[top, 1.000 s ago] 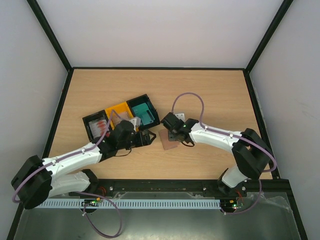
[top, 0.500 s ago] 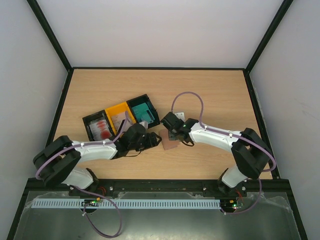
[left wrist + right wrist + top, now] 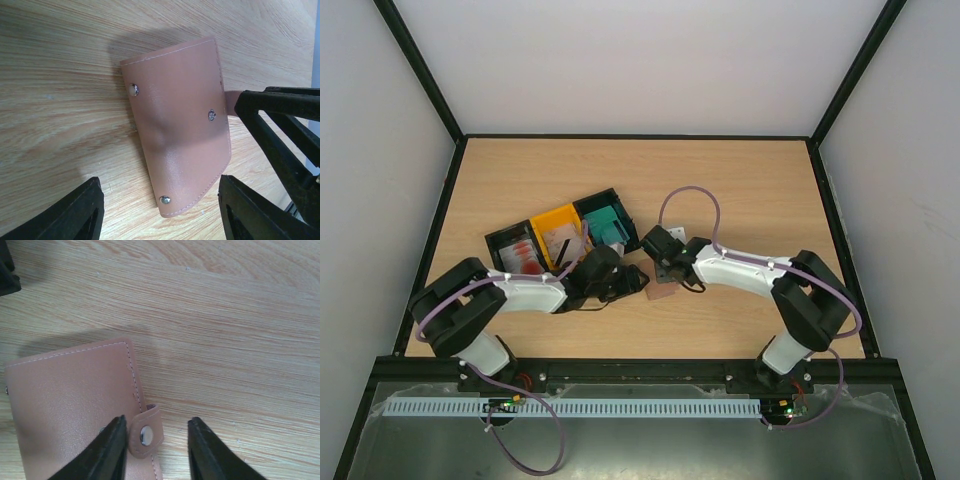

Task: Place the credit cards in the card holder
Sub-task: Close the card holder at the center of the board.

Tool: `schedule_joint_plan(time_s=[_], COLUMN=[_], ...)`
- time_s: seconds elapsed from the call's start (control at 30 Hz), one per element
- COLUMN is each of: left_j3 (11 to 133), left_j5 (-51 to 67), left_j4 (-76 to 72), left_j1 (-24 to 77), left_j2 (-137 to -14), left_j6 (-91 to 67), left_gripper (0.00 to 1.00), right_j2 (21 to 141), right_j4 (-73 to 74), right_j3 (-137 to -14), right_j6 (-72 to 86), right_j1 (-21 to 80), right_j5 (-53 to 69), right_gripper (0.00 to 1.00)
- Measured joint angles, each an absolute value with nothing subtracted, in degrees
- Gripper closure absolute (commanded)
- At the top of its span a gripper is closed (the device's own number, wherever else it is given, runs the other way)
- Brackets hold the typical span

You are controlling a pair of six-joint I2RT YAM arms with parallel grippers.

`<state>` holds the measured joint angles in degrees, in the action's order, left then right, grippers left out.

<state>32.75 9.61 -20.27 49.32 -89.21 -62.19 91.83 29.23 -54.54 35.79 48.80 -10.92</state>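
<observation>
The card holder [image 3: 661, 291] is a flat pinkish-brown pouch lying closed on the table between both grippers. In the left wrist view the card holder [image 3: 177, 130] has metal studs, and its near corner lies between the fingers of my open left gripper [image 3: 160, 187]. My left gripper [image 3: 632, 282] is empty. My right gripper [image 3: 157, 422] is open, with its fingers on either side of the holder's snap tab [image 3: 146, 432]. It shows in the top view [image 3: 667, 274] over the holder. The credit cards lie in trays: red-and-white [image 3: 520, 256], pale [image 3: 561, 240] and teal [image 3: 610, 228].
Three joined open trays stand left of the holder: black [image 3: 496, 247], yellow [image 3: 548, 217] and black [image 3: 595, 198]. The right gripper's black fingers [image 3: 285, 125] show at the right of the left wrist view. A black frame edges the table [image 3: 740, 180].
My left arm has stretched to the right, bringing its gripper up to the card holder. My right gripper has closed slightly over the holder.
</observation>
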Motion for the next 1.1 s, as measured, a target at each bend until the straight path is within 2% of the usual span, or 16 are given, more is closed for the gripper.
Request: schedule_joint_plan(time_s=[0.1,0.33,0.57,0.9,0.97,1.1], left_j3=[32.75,32.75,32.75,32.93,33.41,34.7], left_j5=[9.87,10.15,10.37,10.5,10.48,10.09], left_j4=[-20.32,-20.45,-20.73,-21.12,-21.19,-20.99], left_j1=[49.32,49.32,49.32,49.32,49.32,49.32], left_j2=[-89.41,-89.47,-89.58,-91.15,-91.66,-92.88], left_j6=[-62.19,-62.17,-62.17,-62.52,-62.83,-63.57], left_gripper=[0.36,0.36,0.36,0.32,0.33,0.42], right_j2=[92.4,92.47,92.47,92.25,92.03,91.66], right_j4=[29.28,29.32,29.34,29.34,29.08,27.62], right_j3=[-54.54,-54.57,-54.57,-54.57,-54.57,-54.5], right_j6=[35.9,36.03,36.05,36.07,35.99,35.35], right_j1=[48.62,47.94,47.94,47.86,47.83,47.83], right_j5=[-10.87,-10.92,-10.92,-9.74,-8.67,-5.82], right_gripper=[0.79,0.85,0.98,0.98,0.98,0.98])
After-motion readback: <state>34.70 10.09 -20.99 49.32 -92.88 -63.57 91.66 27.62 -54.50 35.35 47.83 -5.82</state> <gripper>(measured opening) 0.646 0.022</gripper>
